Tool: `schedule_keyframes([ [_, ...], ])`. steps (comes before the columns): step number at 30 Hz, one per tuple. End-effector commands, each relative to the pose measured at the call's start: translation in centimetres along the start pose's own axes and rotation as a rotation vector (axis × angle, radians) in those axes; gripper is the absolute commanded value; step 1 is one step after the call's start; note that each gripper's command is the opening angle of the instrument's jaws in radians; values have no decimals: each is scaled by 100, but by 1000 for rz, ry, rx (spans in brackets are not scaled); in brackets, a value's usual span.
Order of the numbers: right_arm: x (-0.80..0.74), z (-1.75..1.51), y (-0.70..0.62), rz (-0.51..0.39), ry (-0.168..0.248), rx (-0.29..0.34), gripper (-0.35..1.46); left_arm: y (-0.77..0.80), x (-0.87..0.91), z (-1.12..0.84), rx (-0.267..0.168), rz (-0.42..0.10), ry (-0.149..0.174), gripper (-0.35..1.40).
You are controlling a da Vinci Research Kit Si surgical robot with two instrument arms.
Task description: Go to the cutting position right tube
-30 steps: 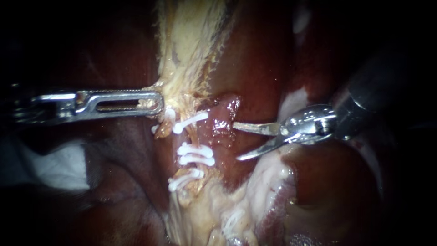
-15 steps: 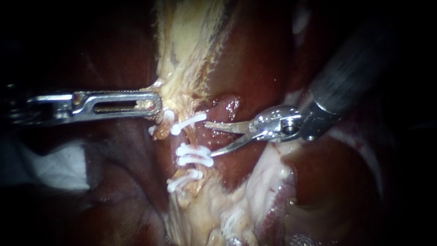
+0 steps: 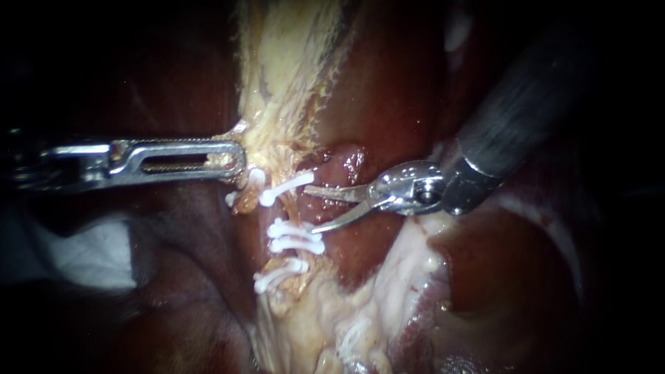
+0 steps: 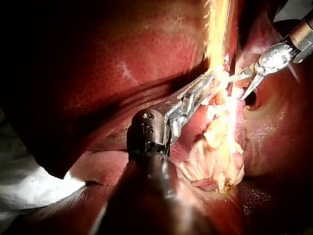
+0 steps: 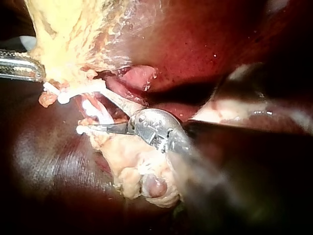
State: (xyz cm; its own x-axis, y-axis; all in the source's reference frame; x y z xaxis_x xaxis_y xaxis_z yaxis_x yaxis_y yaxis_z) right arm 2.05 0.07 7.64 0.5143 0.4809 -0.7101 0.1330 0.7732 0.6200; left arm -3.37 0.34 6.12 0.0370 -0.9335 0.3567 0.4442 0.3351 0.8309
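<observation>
Now right instrument's end effector [image 3: 308, 208] stands open at the clipped tube [image 3: 294, 210]; left instrument [image 3: 239, 158] clamps pale tissue [image 3: 284, 83].

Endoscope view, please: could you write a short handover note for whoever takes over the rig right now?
Left instrument's tool: jaws shut on the pale tissue just above the clips.
Right instrument's tool: blades open, tips at the tube, between the top clip and the two clips below it.
Done: blades lined up with that gap.
Left: ease them fully across the tube; it is uncut.
</observation>
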Motion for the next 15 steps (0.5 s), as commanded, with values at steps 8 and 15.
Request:
schedule_keyframes([
  [8,-1,10,7,14,-7,20,33,-2,0,0,0,-1,-3,-35],
  [15,-3,20,14,22,6,28,32,-3,0,0,0,-1,-3,-35],
])
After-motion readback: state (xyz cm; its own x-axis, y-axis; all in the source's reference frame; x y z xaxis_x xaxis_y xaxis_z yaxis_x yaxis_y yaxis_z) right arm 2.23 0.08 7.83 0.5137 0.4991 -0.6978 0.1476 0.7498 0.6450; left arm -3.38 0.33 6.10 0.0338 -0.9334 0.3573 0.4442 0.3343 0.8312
